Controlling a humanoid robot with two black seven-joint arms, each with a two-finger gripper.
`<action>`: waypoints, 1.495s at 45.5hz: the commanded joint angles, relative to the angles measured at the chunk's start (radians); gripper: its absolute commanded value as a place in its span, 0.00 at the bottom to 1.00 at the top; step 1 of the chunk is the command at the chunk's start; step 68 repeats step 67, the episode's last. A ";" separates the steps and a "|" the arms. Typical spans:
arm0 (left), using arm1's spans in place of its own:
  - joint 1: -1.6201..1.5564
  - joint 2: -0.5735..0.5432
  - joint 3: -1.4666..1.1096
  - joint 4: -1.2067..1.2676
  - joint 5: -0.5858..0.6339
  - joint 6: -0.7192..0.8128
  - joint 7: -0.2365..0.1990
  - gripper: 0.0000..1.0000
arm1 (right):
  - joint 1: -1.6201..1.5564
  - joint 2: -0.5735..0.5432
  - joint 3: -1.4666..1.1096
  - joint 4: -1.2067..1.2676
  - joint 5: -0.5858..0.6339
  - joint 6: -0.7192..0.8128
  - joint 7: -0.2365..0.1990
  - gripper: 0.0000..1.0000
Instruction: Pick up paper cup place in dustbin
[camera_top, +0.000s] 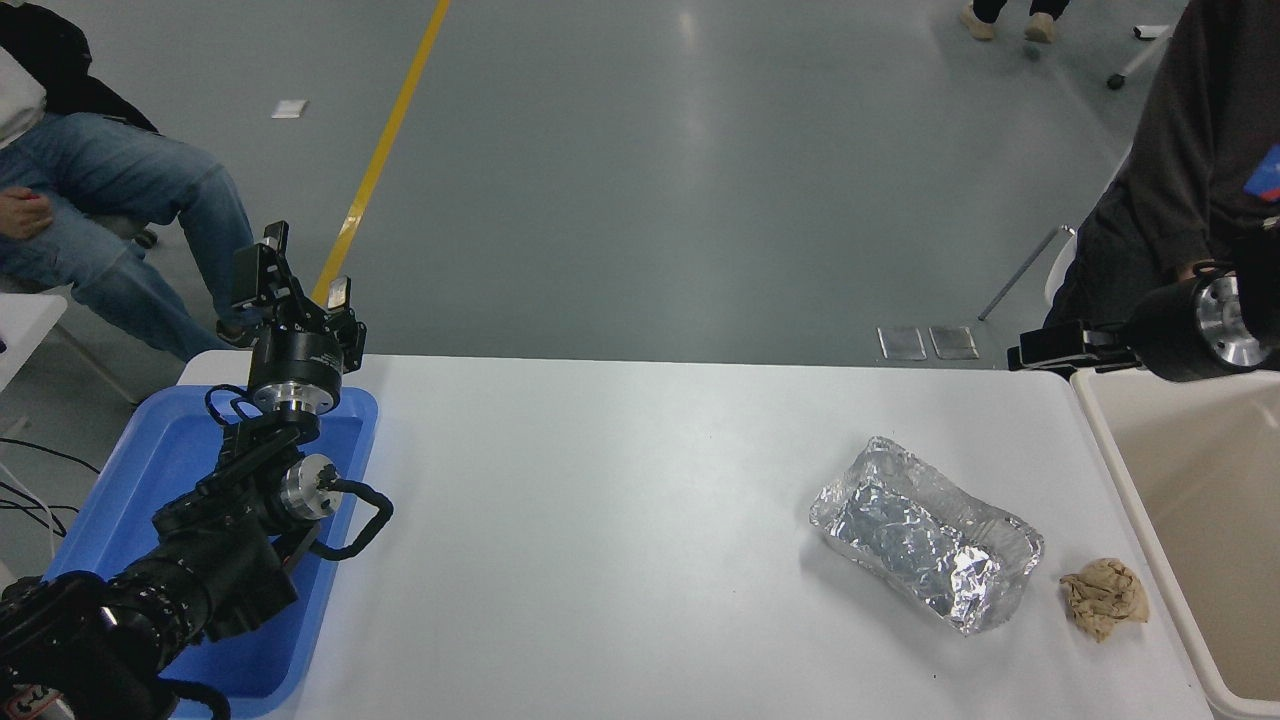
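The paper cup is not in view anywhere. The dustbin (1195, 480), a large beige bin with a thick rim, stands off the table's right end, and the part of its inside that shows holds nothing. My right gripper (1040, 352) reaches in from the right edge and hovers over the table's far right corner, just left of the bin's far rim. It holds nothing that I can see, and its side-on angle hides whether it is open. My left gripper (290, 268) is open and empty, parked over the blue tray at the left.
A crinkled foil container (925, 530) and a crumpled brown paper wad (1105, 597) lie on the table's right part near the bin. The blue tray (150, 470) sits at the left edge. One person (1200, 150) sits behind the bin, another (120, 190) at the far left.
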 joint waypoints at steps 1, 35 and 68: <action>0.000 0.000 0.000 0.000 0.000 0.000 0.000 1.00 | 0.214 0.169 -0.121 0.110 0.068 0.093 -0.001 1.00; 0.002 0.002 0.000 0.000 0.000 0.000 -0.001 1.00 | 0.650 0.336 -0.243 0.313 0.547 0.359 0.008 1.00; 0.002 0.002 0.002 0.000 0.000 0.000 -0.001 1.00 | 0.604 0.398 -0.291 0.325 0.447 0.359 0.005 1.00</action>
